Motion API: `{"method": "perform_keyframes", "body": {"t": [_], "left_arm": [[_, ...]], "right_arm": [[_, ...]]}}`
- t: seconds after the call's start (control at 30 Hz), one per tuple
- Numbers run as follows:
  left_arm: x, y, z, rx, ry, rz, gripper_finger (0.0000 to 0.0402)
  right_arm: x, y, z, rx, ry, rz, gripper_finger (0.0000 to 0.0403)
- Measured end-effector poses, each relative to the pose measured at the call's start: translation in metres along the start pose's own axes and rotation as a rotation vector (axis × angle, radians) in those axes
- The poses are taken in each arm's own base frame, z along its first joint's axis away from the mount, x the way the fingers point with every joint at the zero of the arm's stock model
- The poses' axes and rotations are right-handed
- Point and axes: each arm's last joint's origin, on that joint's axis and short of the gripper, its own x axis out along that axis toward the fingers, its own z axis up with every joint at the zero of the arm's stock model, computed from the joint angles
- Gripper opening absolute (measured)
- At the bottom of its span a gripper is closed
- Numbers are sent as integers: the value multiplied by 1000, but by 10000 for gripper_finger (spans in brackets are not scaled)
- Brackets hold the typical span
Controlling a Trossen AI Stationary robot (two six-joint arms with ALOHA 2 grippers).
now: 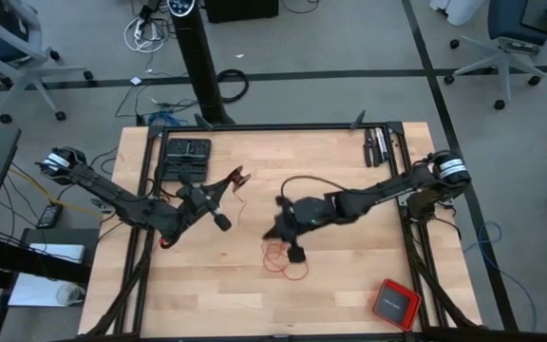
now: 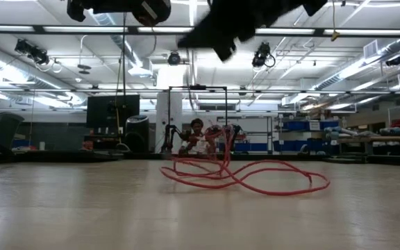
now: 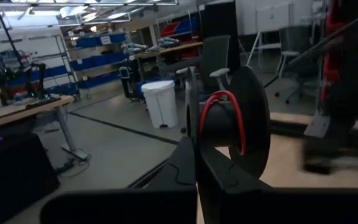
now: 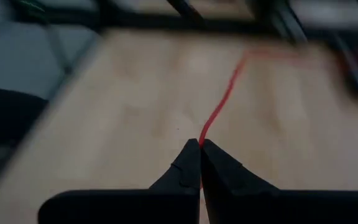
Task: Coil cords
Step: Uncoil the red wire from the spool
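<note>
The red cord (image 1: 283,256) lies in loose loops on the wooden table near its middle, and the low view shows the cord (image 2: 242,177) as a low tangle. One end of it is wound on a black spool (image 3: 241,118), which my left gripper (image 1: 224,183) holds up at the table's left centre. My right gripper (image 1: 278,228) hangs well above the loops, shut on a strand of the cord (image 4: 219,106). In the low view both grippers show only as dark shapes at the top. My left gripper is shut on the black spool at its lower edge (image 3: 194,146), fingers level. The fingers hide the exact place of contact. The spool is lifted clear of the table, with red cord (image 3: 229,99) wrapped around its hub. My right gripper pinches a single strand of the red cord (image 4: 202,140) between its fingertips (image 4: 188,158), slanting down toward the table. From the tips the strand runs away across the tabletop, roughly in line with the fingers.
A black tray (image 1: 188,157) sits at the far left of the table, and dark tools (image 1: 378,147) lie at the far right. A red square box (image 1: 394,302) rests near the front right corner. Bare wood lies in front of the loops.
</note>
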Motion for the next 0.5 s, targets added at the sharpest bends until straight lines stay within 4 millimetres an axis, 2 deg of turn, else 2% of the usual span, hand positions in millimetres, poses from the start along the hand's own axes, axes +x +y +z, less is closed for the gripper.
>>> {"method": "perform_keyframes", "body": {"t": [0.13, 0.23, 0.4, 0.5], "left_arm": [[0, -1, 1, -12, -5, -22, 0], [0, -2, 1, -22, -15, -74, 0], [-2, -9, 0, -6, -42, -289, 0], [-5, -13, -6, 88, -18, -407, 0]], "right_arm": [[-6, -27, -13, 161, 150, -170, 1], [-11, -40, -16, 240, 180, -259, 2], [-20, -47, -19, 271, 219, -393, 1], [-32, -50, -16, 271, 221, -511, 1]]}}
